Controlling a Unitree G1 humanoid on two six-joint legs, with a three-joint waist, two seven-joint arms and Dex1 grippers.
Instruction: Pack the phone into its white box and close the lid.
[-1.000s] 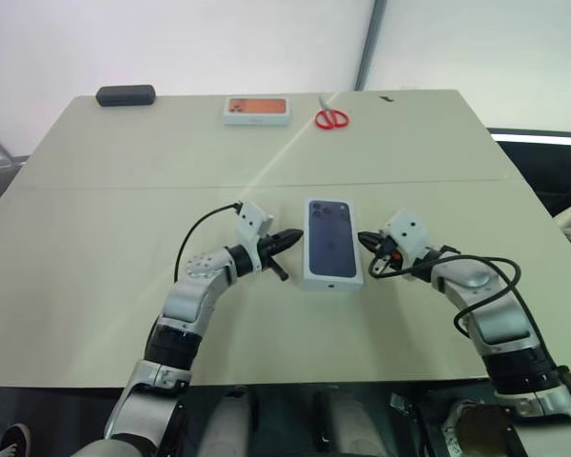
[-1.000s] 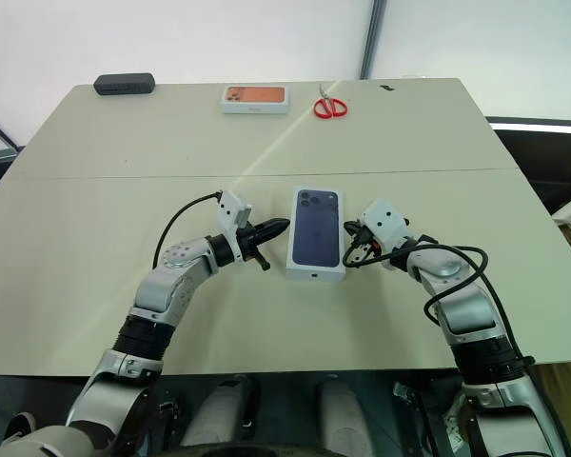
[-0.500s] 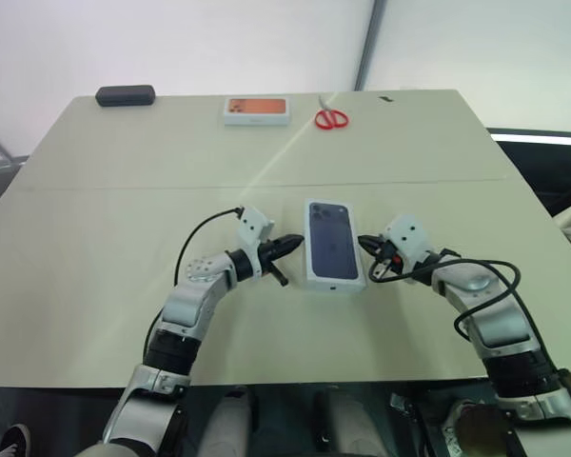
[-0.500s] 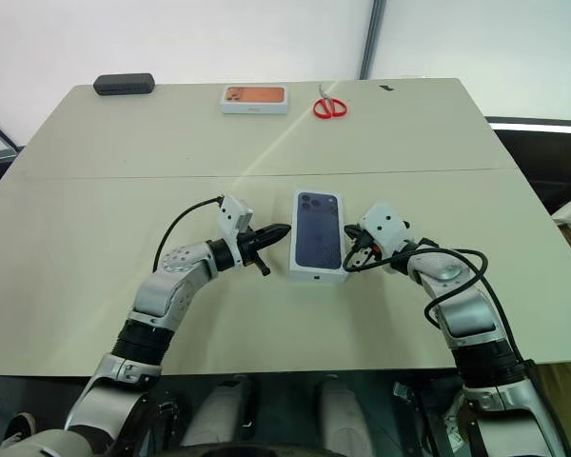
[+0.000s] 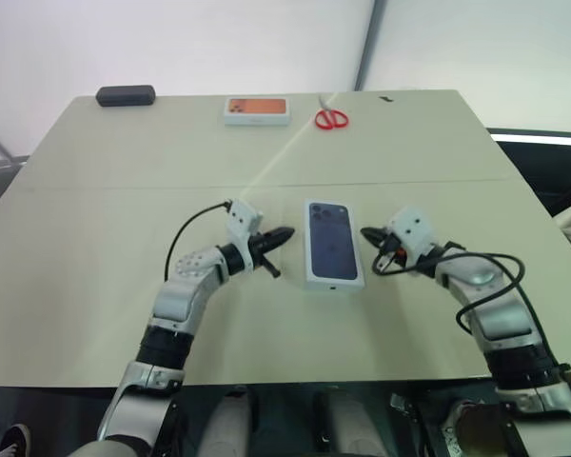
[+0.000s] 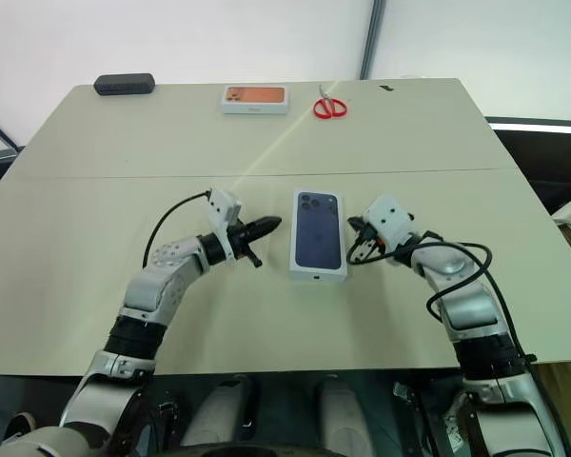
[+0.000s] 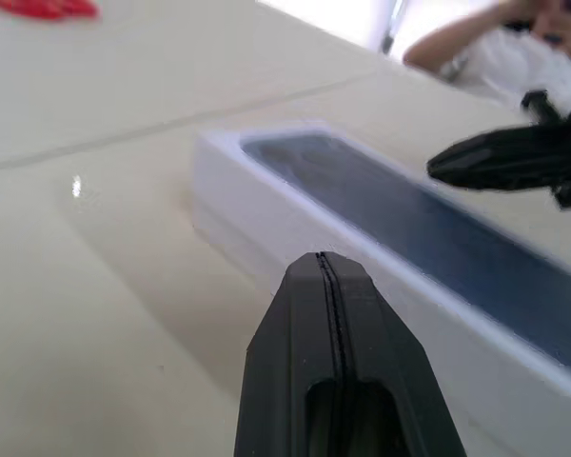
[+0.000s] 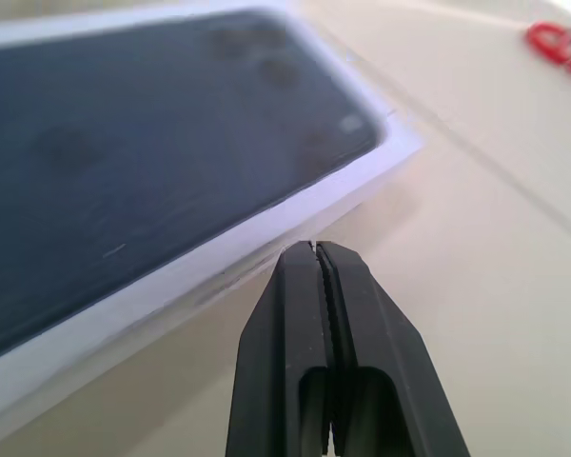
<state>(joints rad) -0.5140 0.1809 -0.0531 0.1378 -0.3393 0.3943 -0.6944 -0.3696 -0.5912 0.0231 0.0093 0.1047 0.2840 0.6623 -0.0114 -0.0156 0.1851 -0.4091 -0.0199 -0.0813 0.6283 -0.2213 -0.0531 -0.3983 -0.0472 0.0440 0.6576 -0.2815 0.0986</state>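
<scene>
Two grippers flank the lid (image 5: 333, 242), left gripper (image 5: 284, 234) and right gripper (image 5: 369, 234) pinched shut, nothing held | lid seated on box, mid-tabletop | step judged: closing finished | next: arms to be drawn clear | far edge: scissors (image 5: 331, 118)

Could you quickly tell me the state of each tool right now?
Left tool: closed, holding nothing.
Right tool: closed, holding nothing.

No words or numbers can be read anywhere. The lid (image 5: 333, 244) has only a picture of a blue phone on it. The small print on it is too tiny to read.
</scene>
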